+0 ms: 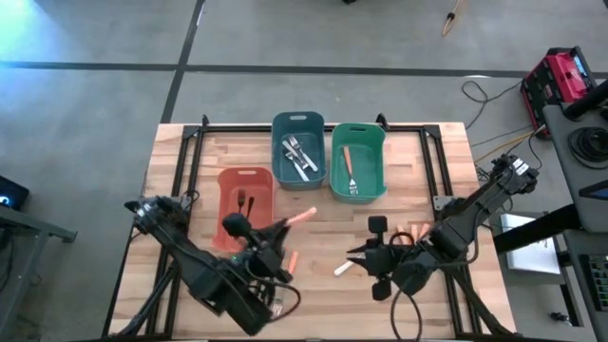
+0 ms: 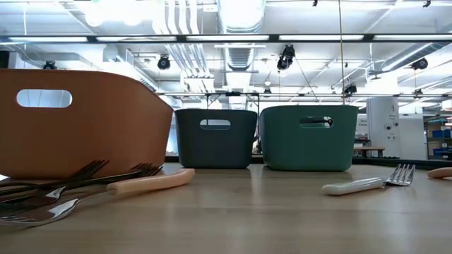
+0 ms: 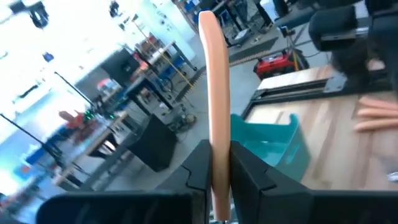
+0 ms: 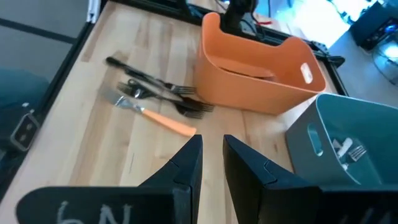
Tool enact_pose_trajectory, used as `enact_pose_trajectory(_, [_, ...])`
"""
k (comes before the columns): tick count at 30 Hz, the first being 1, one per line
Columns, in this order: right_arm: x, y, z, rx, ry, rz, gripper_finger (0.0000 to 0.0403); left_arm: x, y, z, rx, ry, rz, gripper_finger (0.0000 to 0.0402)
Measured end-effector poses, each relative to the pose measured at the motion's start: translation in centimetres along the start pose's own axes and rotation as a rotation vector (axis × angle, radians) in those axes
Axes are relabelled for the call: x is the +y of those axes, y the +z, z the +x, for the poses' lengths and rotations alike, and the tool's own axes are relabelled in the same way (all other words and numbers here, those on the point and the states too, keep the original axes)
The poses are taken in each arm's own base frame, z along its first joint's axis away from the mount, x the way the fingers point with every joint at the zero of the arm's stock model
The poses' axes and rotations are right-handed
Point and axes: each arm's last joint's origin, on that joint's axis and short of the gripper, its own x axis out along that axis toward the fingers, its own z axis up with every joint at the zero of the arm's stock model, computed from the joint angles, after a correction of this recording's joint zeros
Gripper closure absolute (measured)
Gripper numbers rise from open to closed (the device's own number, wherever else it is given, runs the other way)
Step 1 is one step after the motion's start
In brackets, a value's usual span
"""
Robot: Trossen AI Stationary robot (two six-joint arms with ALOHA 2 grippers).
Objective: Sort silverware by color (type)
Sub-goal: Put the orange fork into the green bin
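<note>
My left gripper (image 3: 217,180) is clamped on an orange-handled utensil (image 3: 214,93); the smooth salmon-orange handle stands up between the fingers, and from above its tip pokes out (image 1: 302,217) just right of the salmon bin (image 1: 245,180). I can't see its metal end.

My right gripper (image 4: 211,163) hangs over bare wood at the table's (image 1: 427,171) front right, fingers a narrow gap apart with nothing between them.

A heap of dark forks (image 4: 158,90) lies on the wood just beside the salmon bin, tines tangled, with one orange-handled piece (image 4: 165,121) among them. Two dark utensils sit inside the salmon bin. The blue bin (image 1: 297,152) holds shiny silver pieces (image 1: 299,157), crossed over each other. The green bin (image 1: 358,161) holds one orange-handled fork (image 1: 350,171), tines toward the front.

A pale-handled fork (image 2: 367,183) lies alone on the wood, silver tines flat, between my two grippers.
</note>
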Motion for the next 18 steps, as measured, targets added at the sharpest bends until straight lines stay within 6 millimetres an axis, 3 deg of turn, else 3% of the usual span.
enact_pose_trajectory(9, [-1.7, 0.6, 1.6, -0.041, -0.043, -0.018, 0.0346, 4.0, -5.6, 0.1, -0.003, 0.021, -0.076, 0.0382])
enact_pose_trajectory(18, [-5.8, 1.9, 3.6, -0.091, -0.13, -0.02, 0.0346, 7.4, -9.4, 0.4, -0.003, 0.024, -0.102, 0.0382])
